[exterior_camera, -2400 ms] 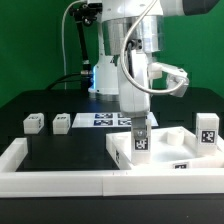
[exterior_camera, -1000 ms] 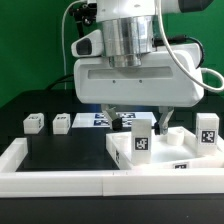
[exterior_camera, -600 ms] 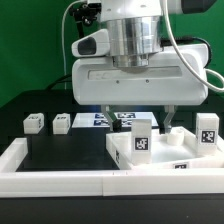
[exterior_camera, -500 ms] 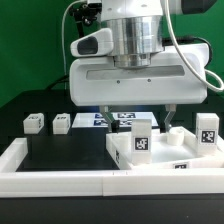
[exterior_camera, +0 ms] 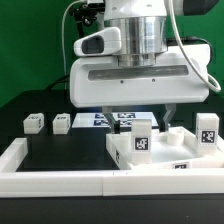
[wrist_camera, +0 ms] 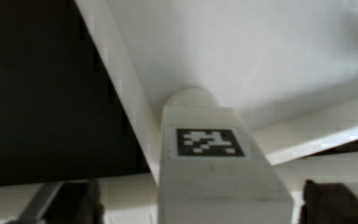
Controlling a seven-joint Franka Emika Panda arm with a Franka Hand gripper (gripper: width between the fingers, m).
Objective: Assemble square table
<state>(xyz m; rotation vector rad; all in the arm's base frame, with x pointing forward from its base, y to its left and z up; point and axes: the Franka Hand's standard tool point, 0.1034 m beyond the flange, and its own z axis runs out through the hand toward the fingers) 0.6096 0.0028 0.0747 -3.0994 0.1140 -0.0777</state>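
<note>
On my screens the jaws hang spread wide and grip nothing, low over the slab (exterior_camera: pixel 178 150) of the square table. The slab lies flat on the black surface (exterior_camera: pixel 70 145), with a tag on the edge that faces the exterior camera. One tagged leg (exterior_camera: pixel 141 136) stands upright on the slab, near its corner on the exterior view's left, and the jaws sit to either side of it. In the wrist view that leg (wrist_camera: pixel 208 150) rises between the two dark fingers (wrist_camera: pixel 345 205) with a gap on each side, so neither touches it. That picture is too blurred for me to tell whether the leg sits in a corner hole. A second leg (exterior_camera: pixel 207 130) stands upright at the slab's end on the exterior view's right, well apart from the jaws. Off the slab on the exterior view's left, a small leg block (exterior_camera: pixel 34 122) rests on the surface, with another leg block (exterior_camera: pixel 61 123) nearer the slab, the two apart. Behind the slab the marker board (exterior_camera: pixel 106 119) lies flat, partly hidden by the arm (exterior_camera: pixel 140 45). In front of the slab a long white rail (exterior_camera: pixel 60 178) runs along the surface's near edge
</note>
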